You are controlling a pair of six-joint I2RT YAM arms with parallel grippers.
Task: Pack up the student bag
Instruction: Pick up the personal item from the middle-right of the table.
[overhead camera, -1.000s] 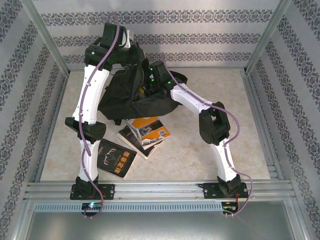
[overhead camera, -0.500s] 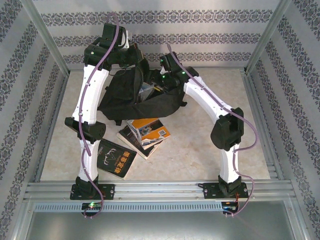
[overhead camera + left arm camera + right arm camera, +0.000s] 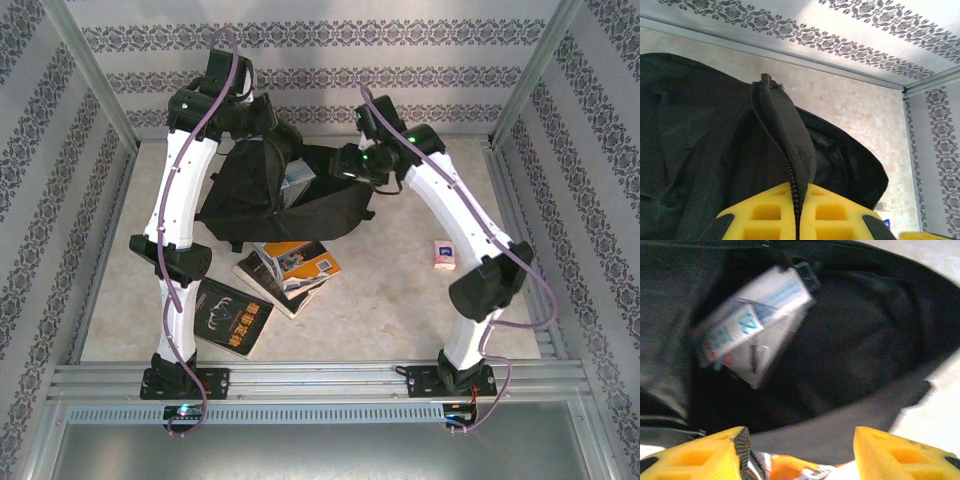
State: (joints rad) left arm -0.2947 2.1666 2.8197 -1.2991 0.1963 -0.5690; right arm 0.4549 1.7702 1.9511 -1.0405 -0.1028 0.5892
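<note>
Got a black-covered book (image 3: 228, 318) nearest the arm bases on the worktop (image 3: 400, 310), orange-topped book pile (image 3: 292, 268) just behind it, small pink packet (image 3: 443, 254) off to the right. Further back, student bag (image 3: 250, 195) slumped open with a white-and-blue booklet (image 3: 755, 320) inside. Left gripper (image 3: 796, 207) clenched on the bag's zipper edge, right gripper (image 3: 800, 452) jaws spread wide at the opening.

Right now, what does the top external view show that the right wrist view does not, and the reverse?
Top external: a black book and a pink packet on the table. Right wrist: the right tool, its yellow fingers spread apart. Both: the open bag with a white book inside, and an orange book.
</note>
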